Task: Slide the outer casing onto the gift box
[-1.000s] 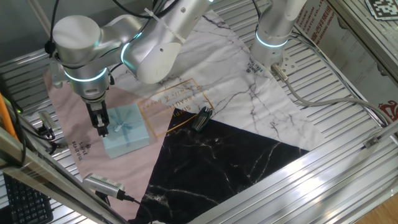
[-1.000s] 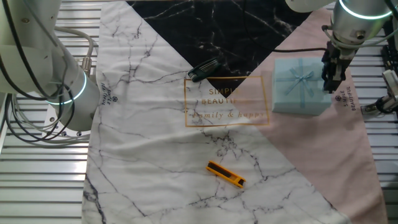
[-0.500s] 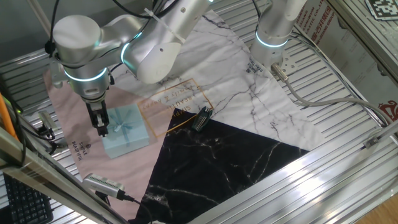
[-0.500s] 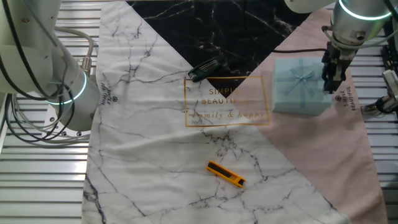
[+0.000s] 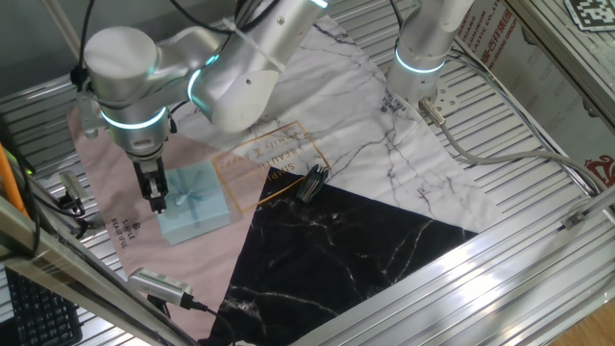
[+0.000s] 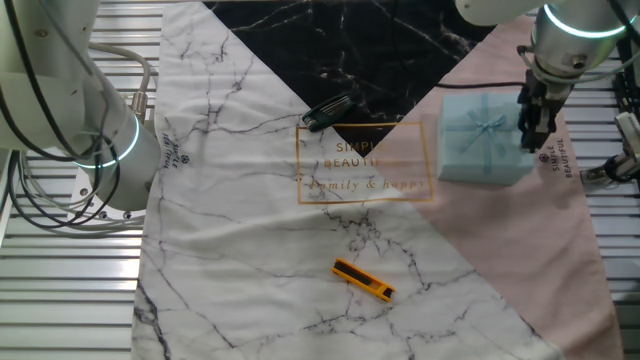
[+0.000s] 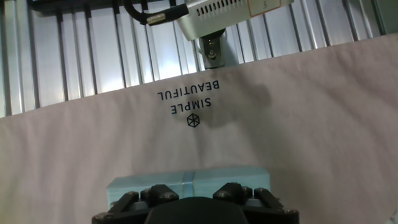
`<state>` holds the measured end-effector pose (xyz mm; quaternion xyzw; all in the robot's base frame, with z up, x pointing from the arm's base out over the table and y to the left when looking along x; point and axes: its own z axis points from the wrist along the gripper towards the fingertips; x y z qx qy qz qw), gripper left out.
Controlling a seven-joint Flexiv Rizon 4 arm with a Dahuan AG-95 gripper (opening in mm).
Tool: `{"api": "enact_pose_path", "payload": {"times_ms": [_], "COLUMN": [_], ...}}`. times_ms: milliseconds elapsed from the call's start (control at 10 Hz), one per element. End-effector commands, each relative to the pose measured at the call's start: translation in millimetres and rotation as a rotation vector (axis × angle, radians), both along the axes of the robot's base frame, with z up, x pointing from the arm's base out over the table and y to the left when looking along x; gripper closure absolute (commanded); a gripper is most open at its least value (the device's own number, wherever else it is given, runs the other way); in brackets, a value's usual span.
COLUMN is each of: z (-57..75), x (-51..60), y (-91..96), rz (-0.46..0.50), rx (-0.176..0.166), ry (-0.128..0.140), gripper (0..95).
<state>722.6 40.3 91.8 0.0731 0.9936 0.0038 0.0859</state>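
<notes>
A Flexiv Rizon arm hangs its gripper (image 6: 533, 125) over the outer edge of the outer casing (image 6: 483, 137), a deep pale blue cardboard sleeve crossed by a matching ribbon and bow, lying on the pink corner of the printed mat (image 6: 330, 220) near the mat's edge. In the hand view, the fingers (image 7: 155, 196) sit just above the casing's near edge (image 7: 189, 182); the jaws are open, not clenched on the cardboard.

The gift box itself, the black-lined tray, does not show separately; it appears already inside the sleeve, or hidden, and the pictures do not settle which.

Judged from its look, the casing is light, thin-walled and fairly stiff along its edges but easily crushed across its broad faces. The bow (image 6: 487, 124) is soft and would flatten under pressure. The sounder hold is on the plain side walls or an edge, clear of the ribbon, with modest force, since smooth card may slip on the cloth when pushed.

Elsewhere on the mat lie a black clip-like object (image 6: 327, 111) and an orange tool (image 6: 363, 280), both well apart from the casing.
</notes>
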Motion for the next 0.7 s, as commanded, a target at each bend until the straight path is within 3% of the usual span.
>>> {"api": "enact_pose_path", "payload": {"times_ms": [100, 400, 700], "z": [-2.2, -17.6, -18.4], "x": [0.8, 6.2, 6.3], "y": [-1.2, -3.8, -4.1], "rz": [0.004, 0.002, -0.001], "rx": [0.004, 0.007, 0.009], "ry": [-0.002, -0.005, 0.007], "gripper": [38.0, 38.0, 38.0]}}
